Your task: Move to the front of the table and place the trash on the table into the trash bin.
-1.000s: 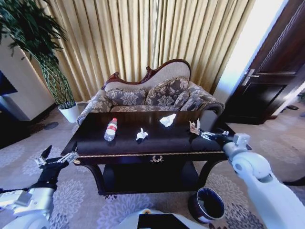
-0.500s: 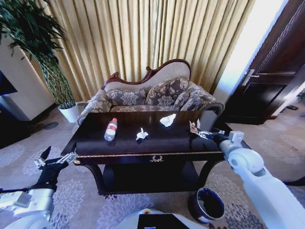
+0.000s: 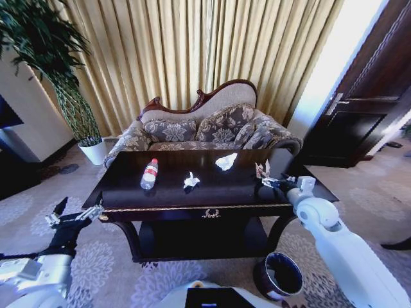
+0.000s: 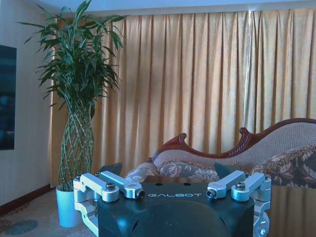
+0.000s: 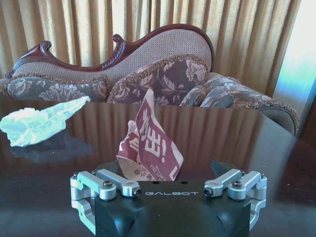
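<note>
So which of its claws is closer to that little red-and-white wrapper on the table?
The right gripper: it sits just before the wrapper. The left gripper hangs off the table's near left corner.

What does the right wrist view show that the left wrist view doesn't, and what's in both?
Right wrist view alone: the red-and-white wrapper standing on the dark table just beyond the right gripper, whose jaws are open, and a crumpled white tissue lying farther off on the tabletop.

Left wrist view alone: the tall potted plant in its white pot, by a wall, and the left gripper, jaws open, with nothing between them.

Both: the gold curtains and the carved-back patterned sofa.
</note>
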Tool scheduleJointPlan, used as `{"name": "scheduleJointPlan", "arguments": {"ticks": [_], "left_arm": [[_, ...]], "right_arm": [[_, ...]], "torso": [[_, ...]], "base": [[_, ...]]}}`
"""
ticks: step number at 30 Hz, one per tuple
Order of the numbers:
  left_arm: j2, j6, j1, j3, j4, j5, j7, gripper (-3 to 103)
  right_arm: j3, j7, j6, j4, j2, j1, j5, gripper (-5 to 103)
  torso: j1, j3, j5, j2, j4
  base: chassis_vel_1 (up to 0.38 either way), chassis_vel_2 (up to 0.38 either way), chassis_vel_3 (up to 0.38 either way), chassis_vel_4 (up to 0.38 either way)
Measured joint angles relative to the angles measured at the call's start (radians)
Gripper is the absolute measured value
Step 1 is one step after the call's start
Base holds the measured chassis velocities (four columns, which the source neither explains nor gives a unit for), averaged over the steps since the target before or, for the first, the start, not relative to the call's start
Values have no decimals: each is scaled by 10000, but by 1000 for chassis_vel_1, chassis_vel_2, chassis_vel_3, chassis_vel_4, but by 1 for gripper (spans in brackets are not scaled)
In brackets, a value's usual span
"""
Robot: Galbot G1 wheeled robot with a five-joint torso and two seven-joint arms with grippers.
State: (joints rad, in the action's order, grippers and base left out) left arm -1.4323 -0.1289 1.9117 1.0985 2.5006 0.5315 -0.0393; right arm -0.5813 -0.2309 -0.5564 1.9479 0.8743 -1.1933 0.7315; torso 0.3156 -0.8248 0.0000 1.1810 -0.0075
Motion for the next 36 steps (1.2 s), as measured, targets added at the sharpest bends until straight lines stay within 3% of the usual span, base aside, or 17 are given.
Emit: {"name": "scheduleJointPlan", "arguments": {"ticks": [6,9,12,20,24,27,30,31,32,36], "left_arm": [[-27,103,37,-11,-2,-92,-7,100],[-36,126,70,-11,-4,-99,-10,100],[-54,138,73,-12,-5,-101,-11,100],[-114,239,81,-57,-6,-116,-22,100],[-120,310,117,-51,-6,-118,-38,100],[-124,391,132,-29,-26,-119,-41,100],[-126,410,123,-28,-49,-119,-41,100],[-128,413,115,-28,-53,-119,-40,100],[-130,414,106,-35,-55,-119,-40,100],[-142,414,77,-67,-59,-120,-39,100]], "right_arm": [[366,-241,15,-314,60,432,-181,98],[383,-269,18,-407,60,479,-272,83],[366,-273,50,-473,58,456,-430,78],[295,-273,139,-480,72,352,-584,44],[295,-273,158,-472,77,343,-594,34],[213,-271,199,-432,98,253,-603,18],[116,-263,219,-390,121,129,-604,18],[74,-259,232,-369,131,76,-604,7],[31,-254,251,-346,139,20,-604,3],[-80,-232,281,-270,166,-110,-598,0]], "torso": [[1,0,0,0,2],[1,0,0,0,1],[0,0,0,0,1],[1,0,0,0,1],[0,0,0,0,0],[1,0,0,0,1],[0,0,0,0,0],[1,0,0,0,0],[0,0,0,0,0],[0,0,0,0,0]], "base": [[0,0,0,0],[0,0,0,0],[0,0,0,0],[0,0,0,0],[0,0,0,0],[0,0,0,0],[0,0,0,0],[0,0,0,0],[0,0,0,0],[0,0,0,0]]}}
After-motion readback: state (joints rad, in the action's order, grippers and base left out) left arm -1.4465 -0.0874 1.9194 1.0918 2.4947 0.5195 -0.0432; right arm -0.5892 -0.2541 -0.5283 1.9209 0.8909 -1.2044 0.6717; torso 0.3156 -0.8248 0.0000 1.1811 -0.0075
